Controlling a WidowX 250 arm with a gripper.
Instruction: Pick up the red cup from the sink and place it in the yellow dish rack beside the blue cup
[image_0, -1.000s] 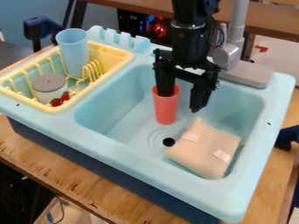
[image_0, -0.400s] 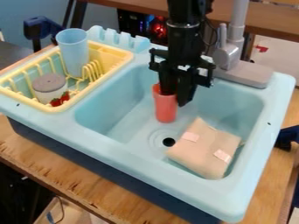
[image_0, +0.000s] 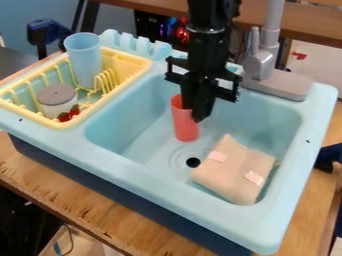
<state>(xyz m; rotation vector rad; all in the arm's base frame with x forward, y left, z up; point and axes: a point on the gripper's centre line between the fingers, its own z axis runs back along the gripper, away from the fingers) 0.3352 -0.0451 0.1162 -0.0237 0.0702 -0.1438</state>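
Observation:
The black gripper (image_0: 194, 112) hangs over the back of the light blue sink basin, shut on the rim of a red cup (image_0: 185, 126). One finger is inside the cup's mouth and the other is against its right side. The cup stands nearly upright, just behind the drain. A beige cloth bundle (image_0: 232, 170) with pale tabs lies in the basin in front and to the right of the cup.
A yellow dish rack (image_0: 142, 64) at the left holds a blue cup (image_0: 84, 60), a grey-lidded container (image_0: 57, 98) and strawberries (image_0: 69, 114). The grey faucet (image_0: 264, 60) rises behind the basin, right of the arm.
The gripper's fingers have closed together on the red cup's wall. Gripper and cup top have shifted slightly left, and the cup stands a little further left than before.

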